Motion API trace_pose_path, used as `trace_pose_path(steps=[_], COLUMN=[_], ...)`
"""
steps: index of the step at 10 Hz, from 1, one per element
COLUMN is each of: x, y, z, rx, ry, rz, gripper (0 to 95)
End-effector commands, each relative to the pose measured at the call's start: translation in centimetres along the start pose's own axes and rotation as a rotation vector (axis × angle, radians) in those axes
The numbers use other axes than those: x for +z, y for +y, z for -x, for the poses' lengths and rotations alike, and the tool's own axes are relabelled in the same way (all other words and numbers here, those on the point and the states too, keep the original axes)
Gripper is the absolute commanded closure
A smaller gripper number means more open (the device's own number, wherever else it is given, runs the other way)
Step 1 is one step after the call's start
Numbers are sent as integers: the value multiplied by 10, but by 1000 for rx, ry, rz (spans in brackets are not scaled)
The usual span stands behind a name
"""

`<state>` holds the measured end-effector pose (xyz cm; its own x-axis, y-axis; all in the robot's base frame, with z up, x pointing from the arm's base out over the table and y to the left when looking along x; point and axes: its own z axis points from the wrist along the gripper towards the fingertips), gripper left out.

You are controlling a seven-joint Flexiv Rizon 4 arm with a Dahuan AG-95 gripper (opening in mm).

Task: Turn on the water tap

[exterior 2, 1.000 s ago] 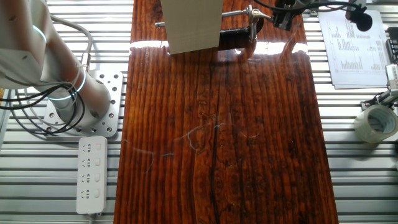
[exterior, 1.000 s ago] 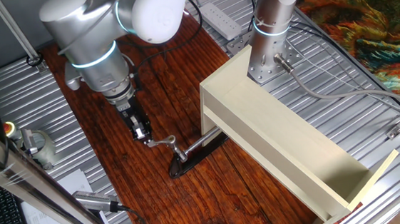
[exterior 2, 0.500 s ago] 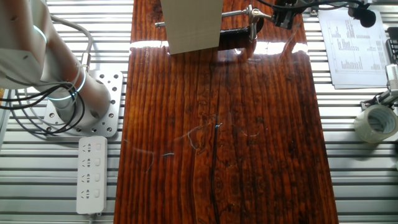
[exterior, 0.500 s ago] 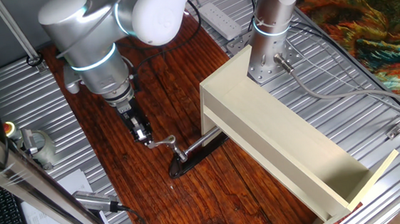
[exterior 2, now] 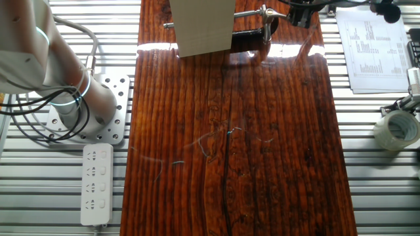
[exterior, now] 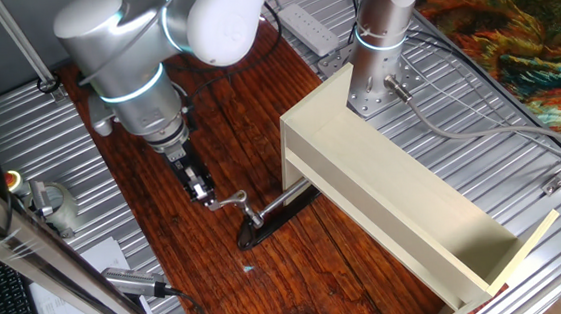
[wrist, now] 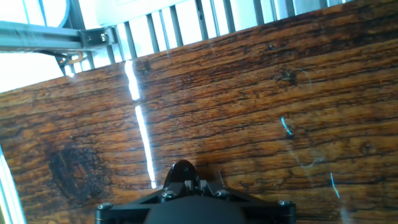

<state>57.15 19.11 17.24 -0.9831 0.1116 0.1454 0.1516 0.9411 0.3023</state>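
Observation:
The water tap (exterior: 250,214) stands on a dark oval base plate (exterior: 277,217) on the wooden table. Its thin flat lever handle (exterior: 227,198) points left, and its slim spout (exterior: 296,192) runs under a beige box. My gripper (exterior: 201,190) hangs just left of the lever's free end, fingers close together, with its tip at or touching the lever. In the other fixed view the tap (exterior 2: 264,14) is at the top edge with my gripper (exterior 2: 296,13) to its right. In the hand view the dark rounded end of the tap's base plate shows just past my fingertips.
A beige open box (exterior: 394,198) lies right of the tap. A second arm's base (exterior: 379,69) stands behind it. A silver cylindrical tool with a cable (exterior: 135,281) lies at the front left. A power strip (exterior 2: 96,183), tape roll (exterior 2: 397,129) and papers (exterior 2: 374,52) lie off the wood.
My gripper has shifted very slightly towards the lever's end. The tap's lever looks about where it was.

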Motion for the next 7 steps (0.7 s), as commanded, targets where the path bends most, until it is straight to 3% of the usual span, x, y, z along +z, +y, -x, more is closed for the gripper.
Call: trace_pose_path(steps=[1, 7], x=[2, 2], y=[1, 5], z=[-1, 1], rx=[-42, -138], ry=[8, 44], rz=[-13, -24], gripper=[950, 950])
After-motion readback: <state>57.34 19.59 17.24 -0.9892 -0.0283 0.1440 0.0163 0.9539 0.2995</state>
